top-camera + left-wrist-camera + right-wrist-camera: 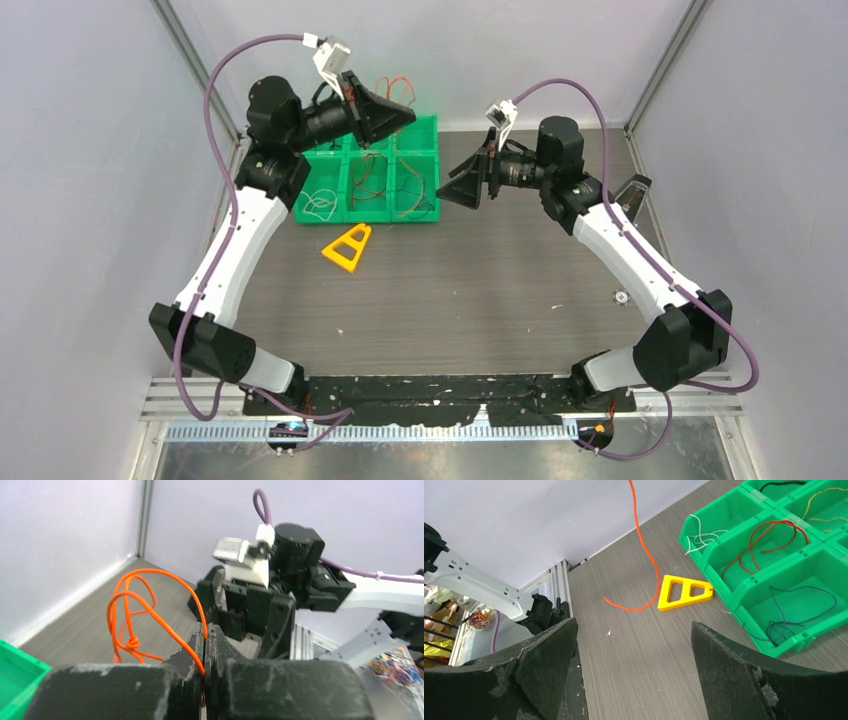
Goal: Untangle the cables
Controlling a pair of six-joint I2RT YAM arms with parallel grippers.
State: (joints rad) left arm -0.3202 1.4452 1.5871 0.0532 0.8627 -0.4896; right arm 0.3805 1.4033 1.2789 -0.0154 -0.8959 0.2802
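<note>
My left gripper [405, 116] is raised over the green bin [428, 124] and is shut on an orange cable [131, 600]. The cable loops out to the left of the closed fingertips [199, 632] and has a small knot in it. Its loops show faintly above the gripper in the top view [392, 86]. In the right wrist view its free end [644, 550] hangs in the air. My right gripper [634, 647] is open and empty, to the right of the bin in the top view [452, 190]. The bin compartments hold white cables [702, 533], red cables [769, 537], a blue cable [796, 605] and yellow ones [824, 505].
A yellow triangular piece [348, 247] lies on the table in front of the bin and also shows in the right wrist view [684, 592]. A small light object [620, 296] lies at the right of the table. Walls with metal posts enclose the back and sides.
</note>
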